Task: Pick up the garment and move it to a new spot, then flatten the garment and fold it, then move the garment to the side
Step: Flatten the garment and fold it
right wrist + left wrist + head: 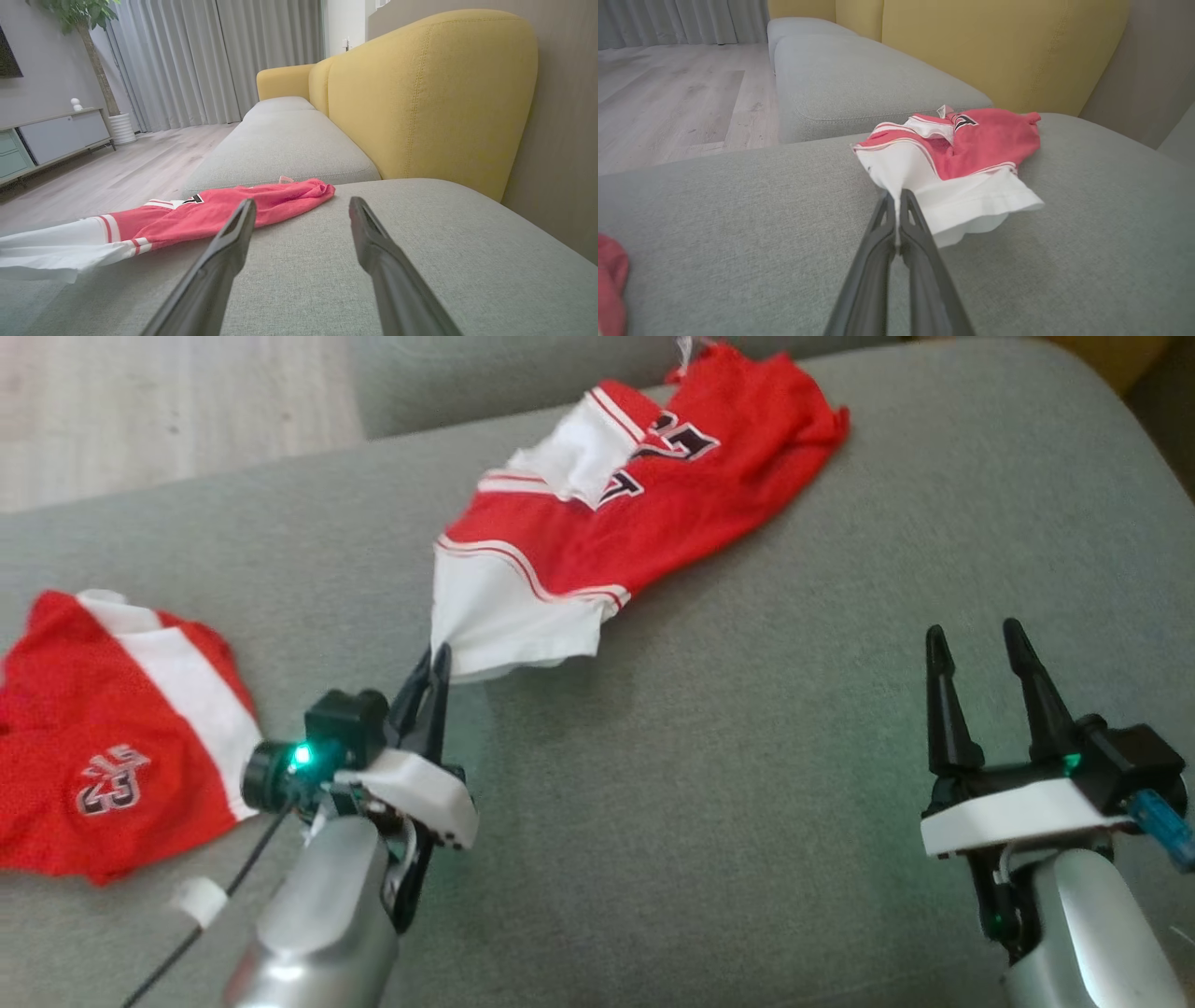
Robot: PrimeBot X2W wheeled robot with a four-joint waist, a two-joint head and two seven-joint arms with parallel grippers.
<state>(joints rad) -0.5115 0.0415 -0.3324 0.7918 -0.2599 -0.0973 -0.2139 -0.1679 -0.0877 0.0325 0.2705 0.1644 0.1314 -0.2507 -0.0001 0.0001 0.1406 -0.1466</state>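
Gripping the white hem of the garment, crumpled on the sofa cushion, with left tool clamped tight: lift slowly, keep right tool (spread wide, empty) clear.

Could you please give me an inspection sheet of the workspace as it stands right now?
Surface: grey sofa cushion, soft fabric.
Job's things: red and white jersey, crumpled on the cushion, its white hem stretched to the left gripper.
Clutter: second red garment lying at the robot's left.
Grippers: left gripper shut on the jersey's white hem; right gripper open, holding nothing, apart from the jersey.
Cables: thin black cable beside the left forearm.
Surroundings: yellow backrest, wooden floor, grey curtains, potted plant.
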